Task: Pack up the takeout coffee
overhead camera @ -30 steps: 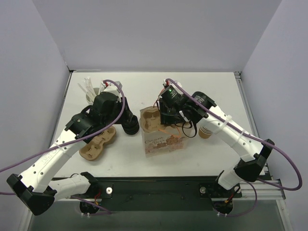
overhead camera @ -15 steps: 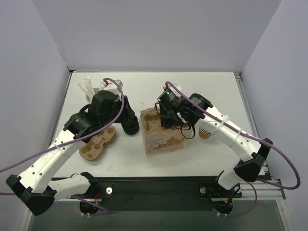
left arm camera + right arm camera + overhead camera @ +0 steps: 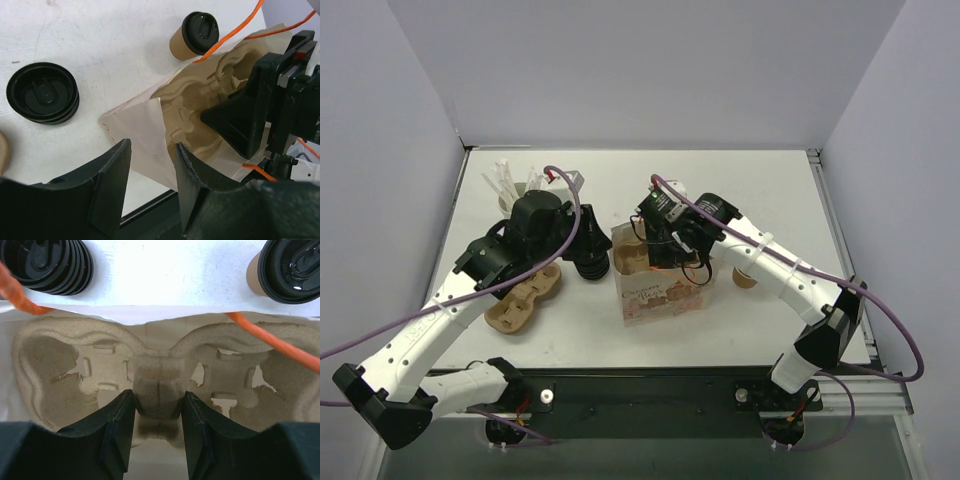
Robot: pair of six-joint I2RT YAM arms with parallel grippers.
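Observation:
The takeout coffee (image 3: pixel 195 35), a brown paper cup with a black lid, stands on the table beyond the paper bag (image 3: pixel 140 130); it also shows in the right wrist view (image 3: pixel 289 269). I cannot pick it out in the top view. My right gripper (image 3: pixel 158 396) is shut on the middle post of a pulp cup carrier (image 3: pixel 50 360) that sits inside the bag (image 3: pixel 660 295). My left gripper (image 3: pixel 153 145) is open, its jaws on either side of the bag's upper edge. In the top view the left gripper (image 3: pixel 592 248) is at the bag's left side and the right gripper (image 3: pixel 655 255) reaches into its mouth.
A stack of black lids (image 3: pixel 42 92) lies left of the bag, also in the right wrist view (image 3: pixel 50 262). A second pulp carrier (image 3: pixel 525 295) lies at the left. Lidless brown cups (image 3: pixel 745 275) lie right of the bag. White utensils (image 3: pixel 510 180) stand at the back left.
My right gripper has moved down further into the bag with the carrier. The left arm has barely shifted.

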